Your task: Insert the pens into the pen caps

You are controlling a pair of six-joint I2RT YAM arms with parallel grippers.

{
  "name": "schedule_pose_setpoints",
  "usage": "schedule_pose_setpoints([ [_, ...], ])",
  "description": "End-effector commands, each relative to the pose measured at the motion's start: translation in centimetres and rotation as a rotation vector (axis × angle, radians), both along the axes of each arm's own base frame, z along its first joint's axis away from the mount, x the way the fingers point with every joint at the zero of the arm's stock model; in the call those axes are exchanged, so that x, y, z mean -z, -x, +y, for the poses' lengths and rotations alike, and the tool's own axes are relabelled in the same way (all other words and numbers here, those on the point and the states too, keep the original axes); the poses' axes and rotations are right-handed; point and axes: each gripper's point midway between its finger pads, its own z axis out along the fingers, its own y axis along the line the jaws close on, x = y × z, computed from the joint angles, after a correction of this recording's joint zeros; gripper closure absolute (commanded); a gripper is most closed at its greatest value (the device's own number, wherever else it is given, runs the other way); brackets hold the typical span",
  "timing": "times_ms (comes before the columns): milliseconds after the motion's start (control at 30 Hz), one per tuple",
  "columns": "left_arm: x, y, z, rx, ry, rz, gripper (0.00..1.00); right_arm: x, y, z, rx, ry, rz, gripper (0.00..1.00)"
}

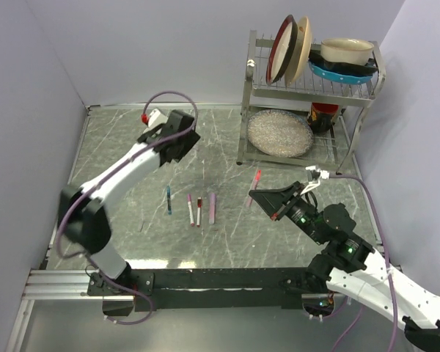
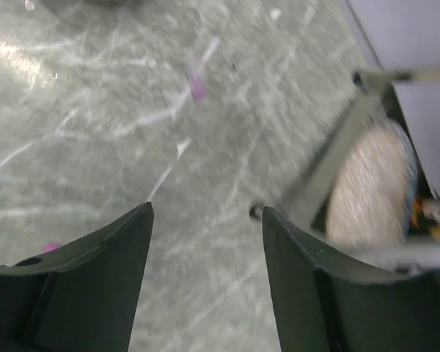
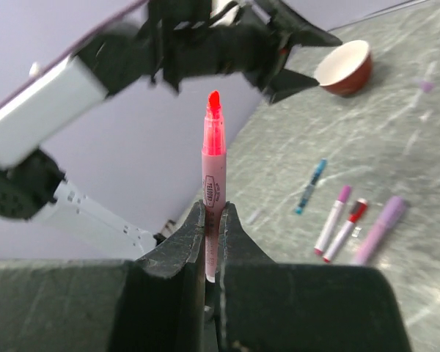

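Right gripper [image 3: 213, 213], nearest, sat below and left of the dish rack [image 1: 308, 95], jaws pinching a red-tipped pen [image 3: 213, 158] upright. Further left of the rack, loose pens [image 1: 190, 208] and a lilac marker [image 1: 212, 207] lay in a row. Beyond, level with the rack's lower shelf, left gripper [image 2: 205, 220] hung, jaws spread, nothing between.

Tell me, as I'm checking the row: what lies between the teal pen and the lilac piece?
A pink-tipped pen and a red-tipped pen, side by side; the top view shows it.
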Motion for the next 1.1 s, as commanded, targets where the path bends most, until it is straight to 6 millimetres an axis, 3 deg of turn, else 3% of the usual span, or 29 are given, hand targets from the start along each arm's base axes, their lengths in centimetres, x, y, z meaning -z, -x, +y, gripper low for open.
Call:
schedule_pose_setpoints([
  [0, 2.8, -2.9, 1.3, -0.128, -0.066, 0.111, 0.36, 0.4, -0.3, -1.8, 0.075, 0.06, -0.026, 1.0],
  [33, 5.0, -3.7, 1.0, -0.127, -0.091, 0.149, 0.37, 0.3, -0.3, -2.1, 0.086, 0.06, -0.029, 1.0],
  [100, 5.5, -5.2, 0.8, -0.144, -0.109, 0.157, 0.39, 0.5, -0.4, -2.5, 0.1, 0.07, -0.04, 1.0],
  [133, 7.6, -5.8, 1.0, -0.162, -0.148, 0.192, 0.4, 0.5, -0.3, -2.8, 0.107, 0.074, -0.046, 1.0],
  [200, 7.9, -7.0, 0.9, -0.178, -0.161, 0.2, 0.41, 0.6, -0.4, -3.2, 0.126, 0.092, -0.049, 1.0],
  [233, 9.5, -7.5, 0.8, -0.172, -0.179, 0.224, 0.42, 0.5, -0.3, -3.4, 0.131, 0.094, -0.052, 1.0],
  [267, 9.0, -8.5, 0.2, -0.166, -0.163, 0.2, 0.43, 0.6, -0.3, -3.6, 0.134, 0.103, -0.051, 1.0],
  [433, 11.8, -10.3, -0.4, -0.165, -0.19, 0.206, 0.43, 0.7, -0.5, -4.5, 0.174, 0.116, -0.057, 1.0],
  [633, 12.5, -12.6, -0.6, -0.17, -0.198, 0.155, 0.41, 0.8, -0.6, -5.0, 0.194, 0.131, -0.058, 1.0],
  [1067, 17.0, -13.4, 1.1, -0.158, -0.228, 0.22, 0.45, -0.3, -0.9, -7.4, 0.295, 0.124, -0.088, 1.0],
])
